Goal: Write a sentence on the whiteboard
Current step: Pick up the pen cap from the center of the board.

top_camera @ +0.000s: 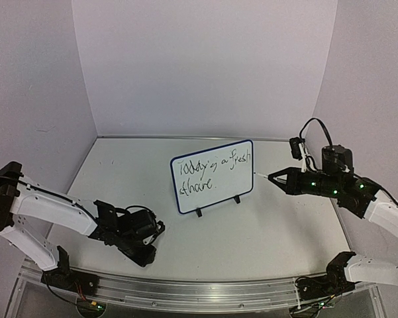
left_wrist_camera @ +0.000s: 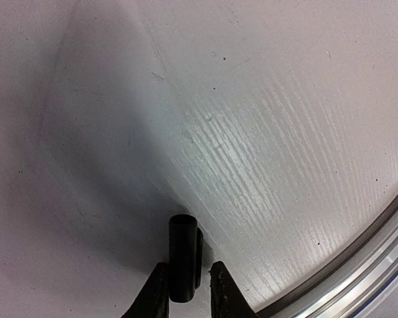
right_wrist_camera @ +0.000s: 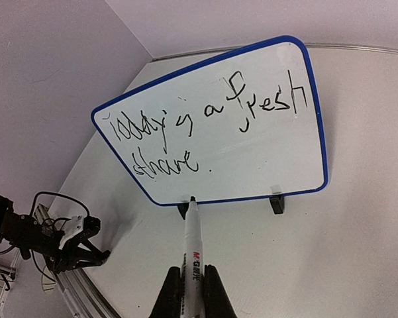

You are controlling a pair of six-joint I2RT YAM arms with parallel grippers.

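Surroundings: pale walls (top_camera: 205,66) close off the far, left and right sides of a white counter (top_camera: 271,228); a metal rail (top_camera: 185,291) runs along its near edge.
Whiteboard: the whiteboard (top_camera: 233,187) stands upright about midway between the counter's left and right edges, on two small black feet (top_camera: 199,212). It has a dark-blue rim and rounded corners, and its face is turned towards the near edge.
Sentence: the sentence (right_wrist_camera: 167,163) is thin black handwriting in two lines. The upper line runs nearly the full width; the lower is one short word at the left, followed by a dot (legibility poor, roughly "Today is a fresh share").
Right end effector: the right end effector (right_wrist_camera: 192,273) is clenched on the marker pen (right_wrist_camera: 193,232), above the right half of the counter and aimed at the board.
Marker pen: white barrel with red print and a black tip. The tip lies against the board's rim in both views; actual contact cannot be confirmed.
Left end effector: the left end effector (left_wrist_camera: 187,266) sits low over the counter near its near-left corner, well apart from the board. Its fingers (left_wrist_camera: 157,291) stand close on either side of a short black tube (left_wrist_camera: 182,242). Whether they press on it cannot be told.
Black tube: open-ended, lying along the line of the fingers, its shadow falling on the counter beneath.
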